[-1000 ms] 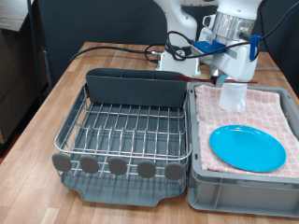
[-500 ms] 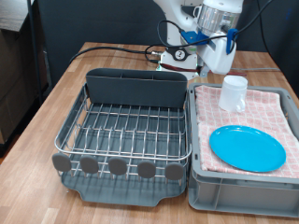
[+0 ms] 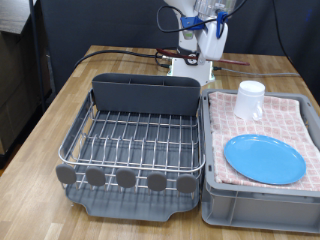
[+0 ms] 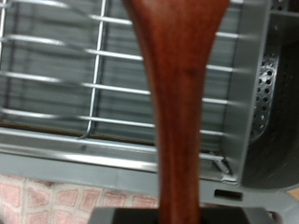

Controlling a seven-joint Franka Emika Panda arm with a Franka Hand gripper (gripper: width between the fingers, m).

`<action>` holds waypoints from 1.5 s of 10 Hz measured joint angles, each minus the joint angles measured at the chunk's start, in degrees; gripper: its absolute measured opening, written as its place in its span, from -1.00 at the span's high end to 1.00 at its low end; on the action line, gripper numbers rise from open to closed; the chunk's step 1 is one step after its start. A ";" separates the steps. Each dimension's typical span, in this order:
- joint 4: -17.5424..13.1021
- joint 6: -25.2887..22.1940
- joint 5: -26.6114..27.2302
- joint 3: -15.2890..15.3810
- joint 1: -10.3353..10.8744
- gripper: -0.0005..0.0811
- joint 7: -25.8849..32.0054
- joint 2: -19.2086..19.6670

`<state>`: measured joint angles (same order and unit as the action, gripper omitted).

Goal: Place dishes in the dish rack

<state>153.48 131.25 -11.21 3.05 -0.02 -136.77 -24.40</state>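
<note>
My gripper [image 3: 213, 28] is high at the exterior view's top, above the far end of the table, behind the dish rack [image 3: 130, 140]. In the wrist view the reddish-brown wooden spoon [image 4: 177, 112] fills the middle, held close in front of the camera, with the rack's wire grid [image 4: 65, 103] behind it. The white cup [image 3: 250, 98] stands upside down on the pink checked cloth [image 3: 290, 115]. The blue plate [image 3: 264, 157] lies flat on the same cloth. The rack's wire grid holds nothing.
The cloth lies on a grey crate [image 3: 260, 210] right of the rack. The tall grey caddy [image 3: 145, 95] stands along the rack's far side. Cables [image 3: 120, 52] and the robot's white base [image 3: 192, 65] sit on the wooden table behind.
The gripper has risen from beside the cup and moved up and left, towards the exterior view's top. The spoon handle no longer lies at the crate's far edge. Cup and plate have not moved.
</note>
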 joint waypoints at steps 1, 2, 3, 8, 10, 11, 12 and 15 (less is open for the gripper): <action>1.59 0.09 0.06 -1.19 0.02 0.80 1.11 -2.31; 3.62 0.41 0.39 -2.05 0.33 0.80 2.11 -5.24; 3.51 0.33 0.33 -1.99 0.32 0.80 2.08 -4.98; 3.20 -1.94 1.97 -2.75 0.30 0.80 1.00 -4.98; 3.70 -1.59 6.21 -5.13 1.04 0.80 2.96 -4.98; 4.24 -1.29 8.36 -6.70 1.31 0.80 4.63 -4.98; 5.00 -0.81 10.12 -8.19 1.40 0.80 6.37 -4.98; 6.89 -0.31 15.96 -13.66 2.52 0.80 14.03 -4.78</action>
<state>160.37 130.93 4.75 -10.61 2.50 -122.74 -29.18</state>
